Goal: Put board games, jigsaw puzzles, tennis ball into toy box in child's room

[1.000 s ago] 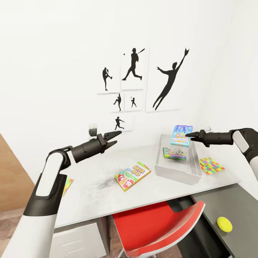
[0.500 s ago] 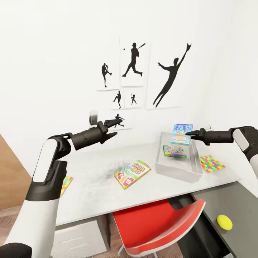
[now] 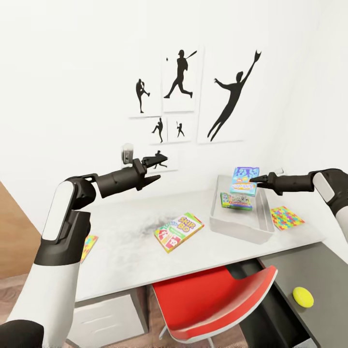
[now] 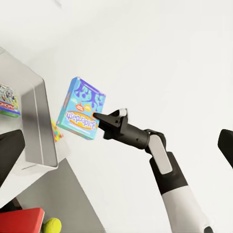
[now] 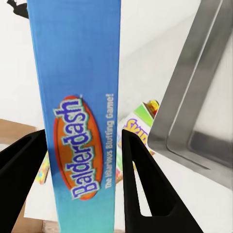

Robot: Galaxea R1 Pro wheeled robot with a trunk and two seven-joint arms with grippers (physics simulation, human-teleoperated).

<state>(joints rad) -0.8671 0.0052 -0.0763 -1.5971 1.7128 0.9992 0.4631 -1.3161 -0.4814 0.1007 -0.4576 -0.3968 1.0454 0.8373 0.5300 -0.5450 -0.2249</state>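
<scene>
Head view: the left tool [image 3: 153, 170] has risen since a second ago, its fingers apart and empty above the counter [image 3: 125, 241]. The right tool [image 3: 256, 181] stays clamped on the teal-blue board game [image 3: 244, 181], held above the toy box's [image 3: 237, 223] far end. Skip-Bo game [image 3: 178, 231] lies at the box's 9 o'clock; a jigsaw puzzle [image 3: 286, 217] at its 3 o'clock.

Teal Balderdash box [image 3: 244, 181] held upright over grey toy box [image 3: 240, 224] — Skip-Bo [image 3: 178, 231] flat on table [image 3: 125, 251].
</scene>
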